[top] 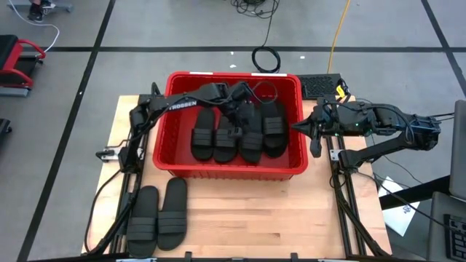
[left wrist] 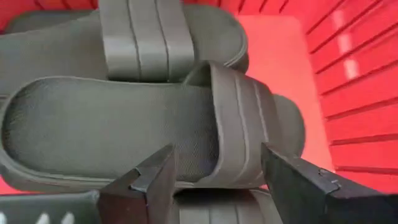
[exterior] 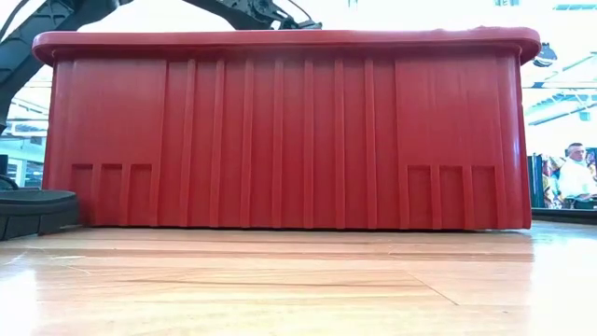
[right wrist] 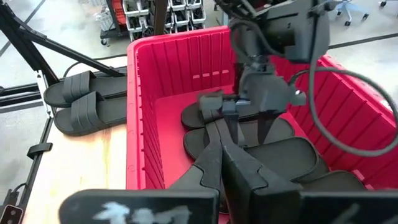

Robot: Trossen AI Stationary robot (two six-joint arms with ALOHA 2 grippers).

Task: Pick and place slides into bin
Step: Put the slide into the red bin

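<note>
Nearest the table's front edge, two slides (top: 158, 212) lay side by side on the wood. Beyond them stood the red bin (top: 175, 163), holding five more slides (top: 240, 136). The left gripper (left wrist: 214, 177) hung spread wide over one slide's band inside it. The right gripper (top: 304, 130) waited, fingers together, just beside the bin's right wall.

A pale wooden table (top: 240, 211) stands on a grey floor (top: 145, 29) crossed by dark tape lines (top: 218, 49). A coiled black cable (top: 266, 58) and a yellow cable (top: 337, 29) lie on the floor beyond the table. At the far left sits a red-and-black frame (top: 16, 62). Across the table, a person (exterior: 571, 175) sits in the bright room. Wheeled racks (right wrist: 155, 15) stand farther back.
</note>
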